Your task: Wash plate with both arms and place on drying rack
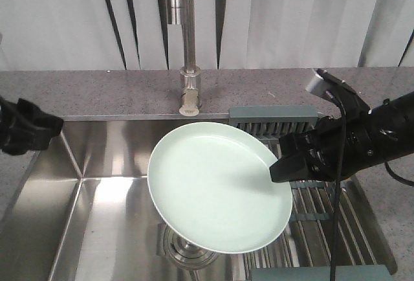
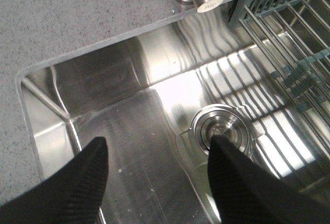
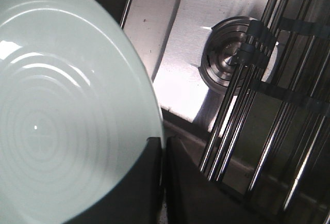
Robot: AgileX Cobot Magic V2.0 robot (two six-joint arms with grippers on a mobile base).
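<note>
The pale mint-green plate [image 1: 217, 187] hangs tilted over the middle of the sink, its face up toward the front camera. My right gripper [image 1: 279, 168] is shut on the plate's right rim; in the right wrist view the two black fingers [image 3: 149, 182] pinch the plate [image 3: 62, 105] edge. The left gripper [image 1: 26, 129] sits at the far left over the sink's edge, apart from the plate. Seen from the left wrist, that gripper [image 2: 157, 157] is open over the bare sink floor. The drying rack [image 1: 323, 210] lies across the sink's right side, below the right arm.
A steel faucet [image 1: 187, 67] stands at the back centre on the grey speckled counter [image 1: 97, 93]. The round steel drain [image 2: 221, 128] sits in the sink floor under the plate. The rack's wire bars [image 3: 268, 95] run close beside the right gripper.
</note>
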